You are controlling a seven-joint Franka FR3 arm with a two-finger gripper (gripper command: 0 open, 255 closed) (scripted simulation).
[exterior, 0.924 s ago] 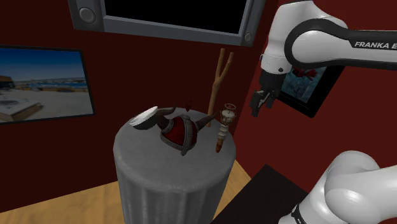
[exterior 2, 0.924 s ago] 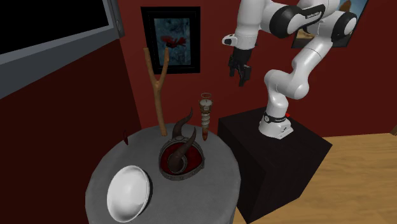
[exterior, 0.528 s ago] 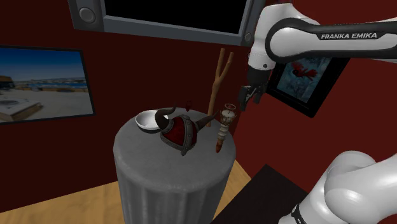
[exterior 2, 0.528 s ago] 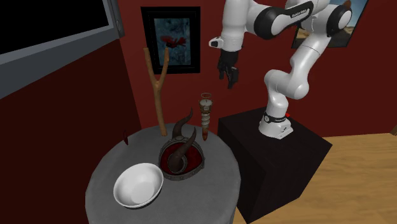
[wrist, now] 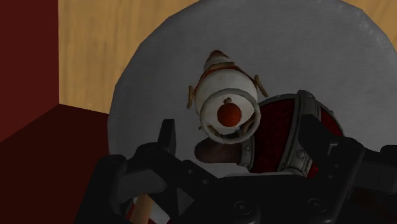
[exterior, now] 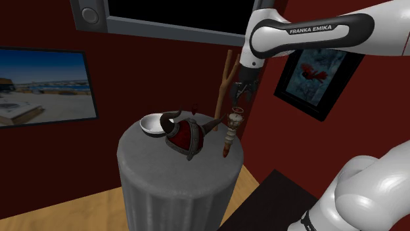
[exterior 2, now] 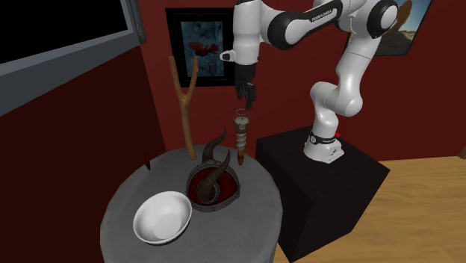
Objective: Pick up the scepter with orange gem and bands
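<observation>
The scepter (exterior: 229,131) stands upright on its narrow reddish tip at the edge of the round grey table (exterior: 164,180), on the shoulder view's right, the side nearest the robot's stand. It has a pale body ringed with bands, and from the wrist view we look straight down on its head, where the orange gem (wrist: 229,112) sits in the middle.

We judge it stiff and fairly light, but balanced on so small a foot that a sideways nudge could tip it over the rim. The rounded head looks smooth and likely slippery. The banded shaft just below the head seems the better place to take hold, since the ridges should keep it from sliding through the fingers.

The gripper (exterior 2: 245,99) hangs directly above the scepter, close to its top but apart from it. Its fingers stand wide apart, holding nothing, and in the wrist view the scepter's head lies between them and further down. We think a straight descent would bring the fingers down either side of the shaft.

Just to the left in the shoulder view lies a horned helmet (exterior: 186,136), red with metal bands, near enough that the finger on its side must mind the horn. A forked wooden stick (exterior: 225,82) rises at the far side, and a white bowl (exterior: 152,123) sits beyond the helmet.
</observation>
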